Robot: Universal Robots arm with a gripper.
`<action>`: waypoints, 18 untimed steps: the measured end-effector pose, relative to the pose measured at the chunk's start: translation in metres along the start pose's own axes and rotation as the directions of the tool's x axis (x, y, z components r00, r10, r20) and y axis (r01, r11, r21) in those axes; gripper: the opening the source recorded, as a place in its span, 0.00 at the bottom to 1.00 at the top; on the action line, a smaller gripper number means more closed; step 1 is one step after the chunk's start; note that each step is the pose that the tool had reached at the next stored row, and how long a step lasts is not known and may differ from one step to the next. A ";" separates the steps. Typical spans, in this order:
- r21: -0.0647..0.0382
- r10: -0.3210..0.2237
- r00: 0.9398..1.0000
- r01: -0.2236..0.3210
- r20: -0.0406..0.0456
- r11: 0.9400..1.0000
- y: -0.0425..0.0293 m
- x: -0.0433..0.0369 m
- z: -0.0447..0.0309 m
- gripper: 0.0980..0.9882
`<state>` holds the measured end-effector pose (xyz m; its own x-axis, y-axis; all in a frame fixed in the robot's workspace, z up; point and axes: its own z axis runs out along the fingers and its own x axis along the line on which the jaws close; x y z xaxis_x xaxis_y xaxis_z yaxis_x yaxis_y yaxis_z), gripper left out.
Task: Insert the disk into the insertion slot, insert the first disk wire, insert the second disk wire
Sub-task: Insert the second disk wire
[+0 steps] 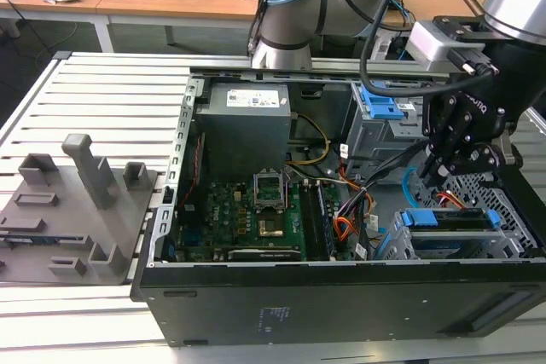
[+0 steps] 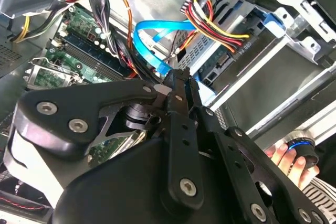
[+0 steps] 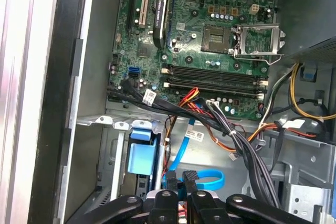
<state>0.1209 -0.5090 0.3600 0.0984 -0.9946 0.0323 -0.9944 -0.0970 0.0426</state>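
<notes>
— Pinching what, that gripper (image 2: pixel 176 85)?
— Fingers closed on the second disk wire (image 2: pixel 152 45) at its plug, itself hidden, beside the disk (image 1: pixel 452 221) seated in the insertion slot (image 1: pixel 503 198); first disk wire (image 2: pixel 215 24) is partly cut off

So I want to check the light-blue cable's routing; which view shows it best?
The second wrist view: the light-blue cable loops unobstructed down to the pincer. The first wrist view shows a lower stretch behind the pincer; the exterior view shows a short curve beside it.
</notes>
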 end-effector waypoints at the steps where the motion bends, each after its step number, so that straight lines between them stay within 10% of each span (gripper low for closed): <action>1: 0.000 0.000 1.000 0.000 0.000 1.000 0.0002 0.0022 0.0001 0.07; 10: 0.000 0.000 1.000 0.000 0.000 1.000 0.0011 0.0220 0.0022 0.07; 18: -0.001 0.000 1.000 0.000 0.000 1.000 -0.0126 0.0271 0.0087 0.07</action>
<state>0.1358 -0.5351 0.3516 0.0984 -0.9946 0.0324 -0.9943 -0.0970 0.0440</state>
